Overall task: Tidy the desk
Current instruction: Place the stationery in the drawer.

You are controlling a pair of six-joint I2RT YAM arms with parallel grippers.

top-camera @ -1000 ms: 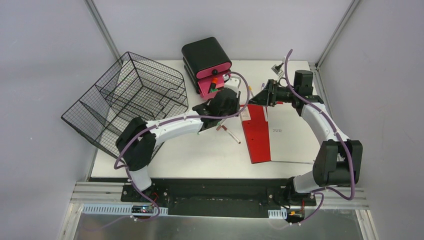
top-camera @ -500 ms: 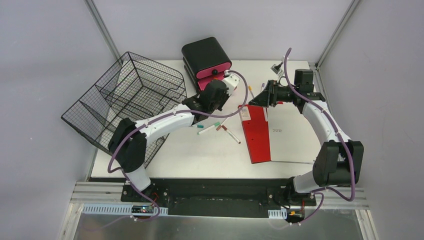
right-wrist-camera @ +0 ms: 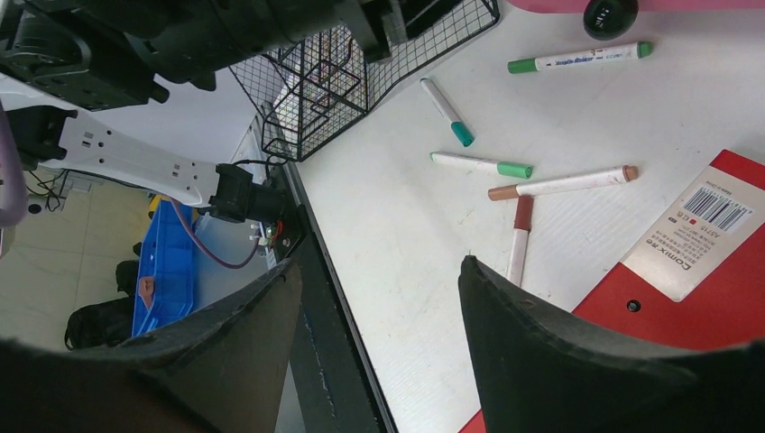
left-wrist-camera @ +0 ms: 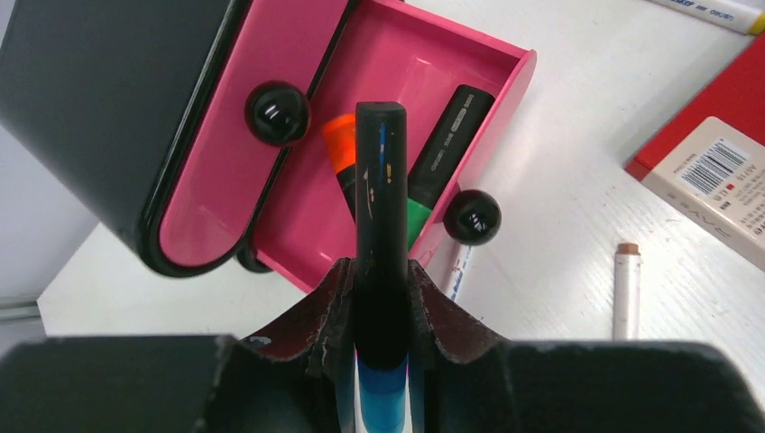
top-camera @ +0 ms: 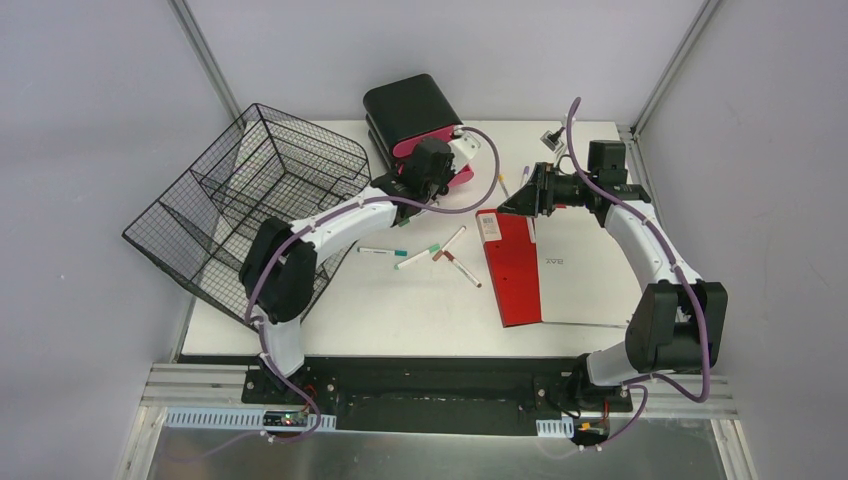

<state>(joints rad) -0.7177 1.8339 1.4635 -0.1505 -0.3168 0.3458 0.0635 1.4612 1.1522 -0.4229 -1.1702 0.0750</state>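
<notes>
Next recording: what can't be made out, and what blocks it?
- Left wrist view: lower end of the black marker, buried in the left end effector; orange pen in the pink drawer, partly behind that marker.
- Top view: drawer contents, under the left end effector; small object at the desk's far edge, too small to identify.
- Right wrist view: red notebook, cut by the frame edge and the right end effector.

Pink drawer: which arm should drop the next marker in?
Left. The left gripper holds a black marker at the open pink drawer; the right gripper is open, empty, by the red notebook.
</notes>
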